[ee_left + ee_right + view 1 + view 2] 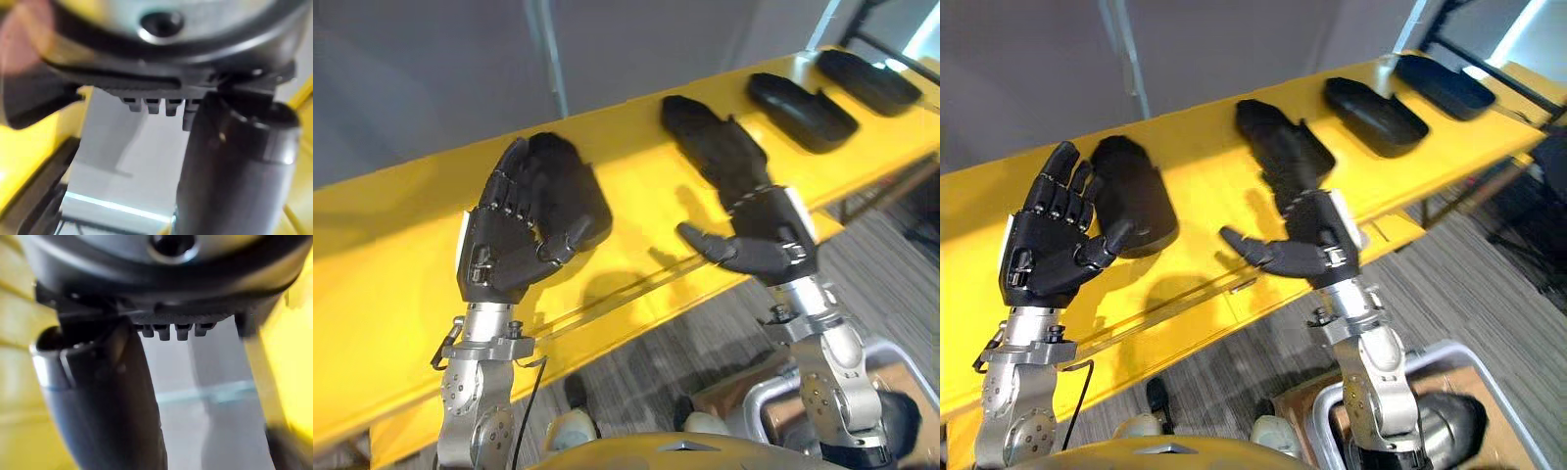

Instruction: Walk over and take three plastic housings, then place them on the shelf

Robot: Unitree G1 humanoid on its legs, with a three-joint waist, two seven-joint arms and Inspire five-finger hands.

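Note:
Several black plastic housings lie in a row on a long yellow shelf (382, 264). The leftmost housing (578, 191) sits just beyond my left hand (509, 245), which hangs in front of it with its fingers spread and nothing in it. My right hand (769, 240) reaches over the second housing (700, 127); its straight fingers hang in the air in front of the housing's near end and its thumb sticks out sideways. Two more housings (803, 110) (867, 80) lie further right. Each wrist view shows that hand's thumb (234, 161) (107, 401) standing free with nothing held.
The shelf's front edge (1234, 323) runs diagonally just ahead of my arms. Below it is grey carpet (1489, 284). A grey bin rim (1489, 392) and a cardboard box (1302, 401) sit at lower right. A grey wall (431, 78) stands behind the shelf.

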